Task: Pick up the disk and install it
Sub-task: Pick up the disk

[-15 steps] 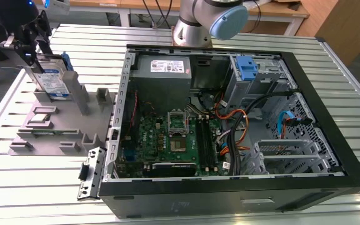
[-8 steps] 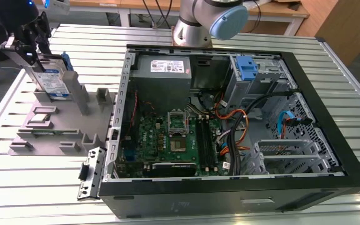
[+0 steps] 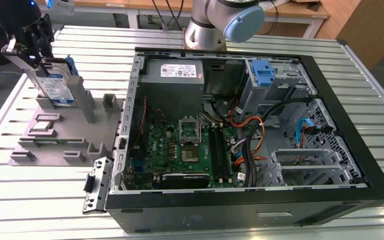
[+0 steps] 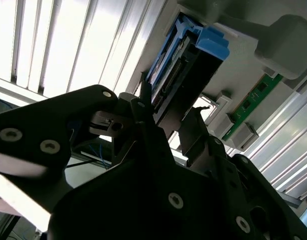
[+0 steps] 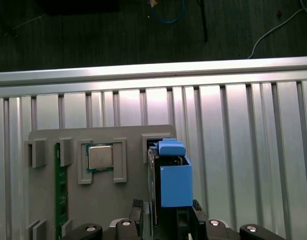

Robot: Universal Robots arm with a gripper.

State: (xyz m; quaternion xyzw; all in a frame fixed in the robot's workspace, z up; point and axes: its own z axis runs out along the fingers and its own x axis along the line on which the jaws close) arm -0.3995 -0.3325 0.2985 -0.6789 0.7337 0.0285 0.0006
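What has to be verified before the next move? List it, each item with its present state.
1. Hand at the disk's upper end: ok.
2. Firm hold on the disk: cannot tell.
3. Disk upright at the grey holder: ok.
4. Case open on its upper side: ok.
5. Bay free for the disk: cannot tell; a blue latch sits at the bays.

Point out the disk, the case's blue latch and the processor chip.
disk (image 3: 56, 85): exterior view, on its labelled face.
blue latch (image 3: 263, 73): exterior view, middle of its body.
processor chip (image 5: 99, 157): first wrist view, centre of its metal lid.
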